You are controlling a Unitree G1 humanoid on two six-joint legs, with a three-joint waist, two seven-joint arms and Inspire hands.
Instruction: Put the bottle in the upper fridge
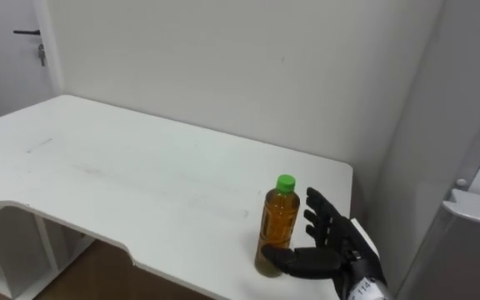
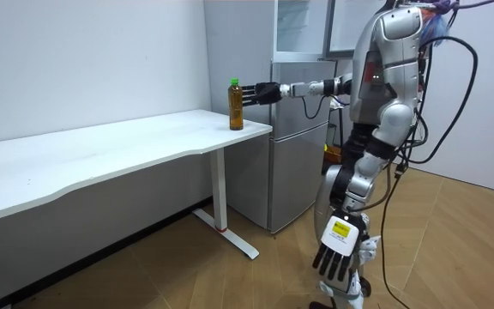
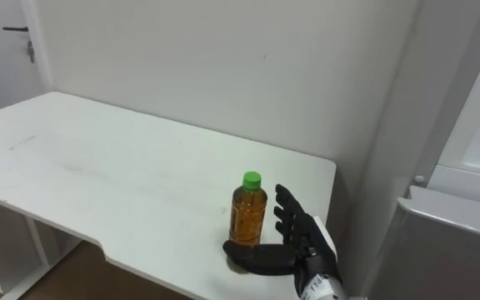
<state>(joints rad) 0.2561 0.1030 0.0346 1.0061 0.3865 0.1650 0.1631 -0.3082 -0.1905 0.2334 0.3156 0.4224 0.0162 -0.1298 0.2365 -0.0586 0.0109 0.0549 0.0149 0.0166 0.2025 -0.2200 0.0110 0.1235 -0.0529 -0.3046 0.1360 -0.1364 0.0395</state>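
Amber liquid under a green cap: the bottle [image 1: 279, 221] stands upright near the right end of the white table [image 1: 98, 167], long axis vertical. My right hand [image 1: 336, 242] sits just to its right, fingers spread and holding nothing, thumb lying along the base. I judge a sideways wrap comes next. My left hand [image 2: 337, 253] hangs relaxed, well apart.

The bottle [image 1: 279, 221] is amber-brown with a bright green cap [image 1: 286, 182], the table [image 1: 123, 175] plain white, the right hand [image 1: 327, 242] black, the wall [image 1: 223, 58] off-white and unpatterned, the fridge [image 2: 294, 129] silver-grey, and the floor [image 2: 453, 249] warm brown wood grain in planks.
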